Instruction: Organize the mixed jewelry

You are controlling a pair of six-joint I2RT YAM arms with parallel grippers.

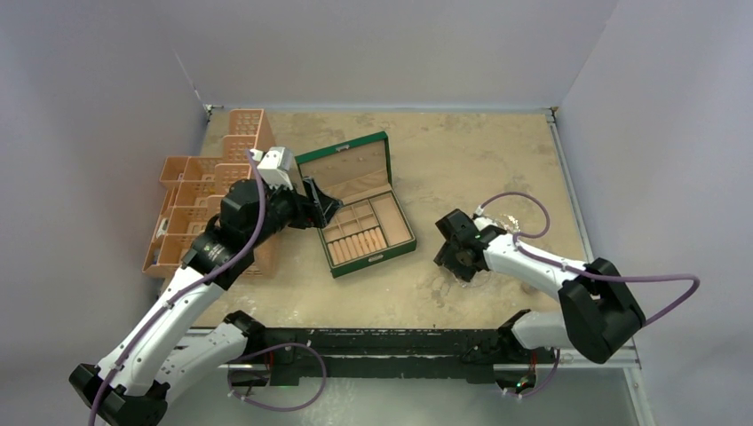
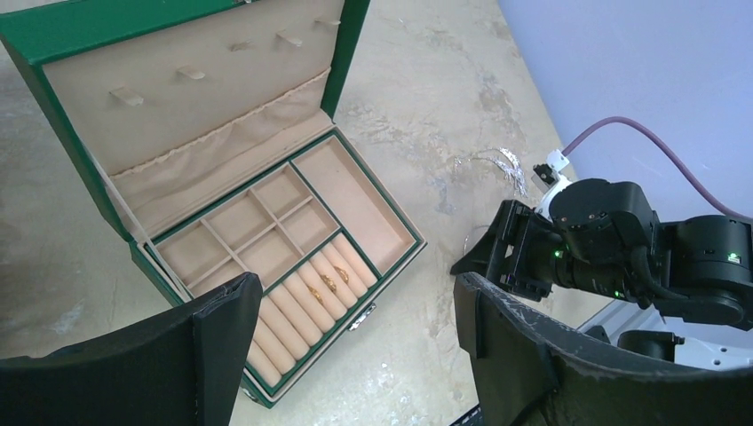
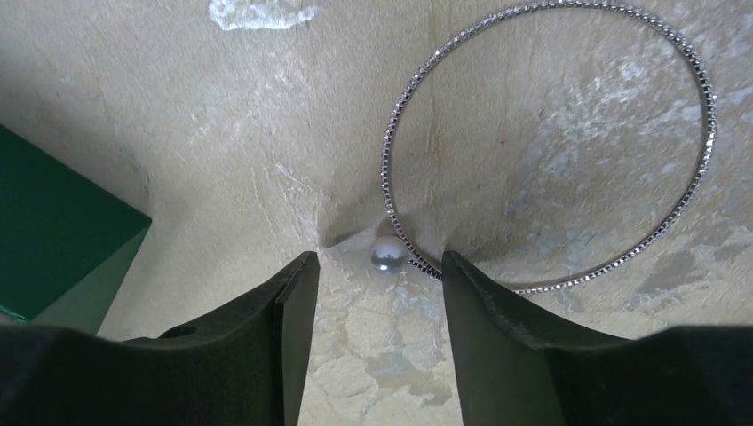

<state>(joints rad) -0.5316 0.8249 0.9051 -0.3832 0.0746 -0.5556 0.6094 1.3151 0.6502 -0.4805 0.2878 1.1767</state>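
Judged to be at the pick-up step for the loose pieces. Hovering low over the bench [image 3: 204, 133] with the right gripper [image 3: 375, 266] spread apart and empty. Straddling a small pearly bead [image 3: 387, 256] just ahead of the fingertips, midway between them, touching neither. Ending in that bead: the thin silver hoop [image 3: 388, 177], flat on the bench, reaching ahead and to the right of the gripper. Off to its left, a corner of the green box [image 3: 53, 240].

Likewise released, grasping nothing: the left gripper [image 2: 351, 306], above the open box, with tiny gold rings [image 2: 324, 284] already tucked in the ring rolls just ahead of it.

Next, probably: lower, centre on the beaded hoop, clench, then carry it left to a compartment.
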